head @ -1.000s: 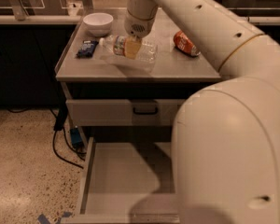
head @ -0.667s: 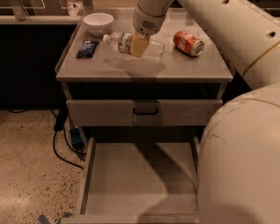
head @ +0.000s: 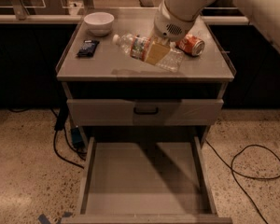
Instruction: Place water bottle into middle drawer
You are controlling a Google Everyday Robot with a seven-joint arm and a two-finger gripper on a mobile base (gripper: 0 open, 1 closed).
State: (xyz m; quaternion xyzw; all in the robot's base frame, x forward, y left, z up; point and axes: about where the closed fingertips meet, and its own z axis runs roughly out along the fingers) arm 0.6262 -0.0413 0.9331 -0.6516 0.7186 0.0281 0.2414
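Observation:
The water bottle [head: 147, 51], clear crinkled plastic with a white cap and a red-green-white label band, is lifted above the cabinet top, tilted with its cap to the upper left. My gripper [head: 156, 52] hangs from the white arm at the top centre and is shut on the bottle's middle; one tan finger pad [head: 157, 54] lies across it. The bottle's shadow falls on the cabinet top beneath. The middle drawer [head: 144, 209] stands pulled out at the bottom, a wide shallow grey tray with a bare floor, well below and in front of the gripper.
On the grey cabinet top [head: 93, 66] are a white bowl [head: 99, 22], a dark blue packet [head: 87, 47] and a red soda can [head: 191, 45] lying on its side. A shut drawer front with a black handle [head: 145, 111] sits above the open drawer. Cables [head: 252, 164] trail on the speckled floor.
The gripper has lifted the water bottle off the cabinet top and carried it slightly right. The arm has swung up and away, uncovering the open drawer.

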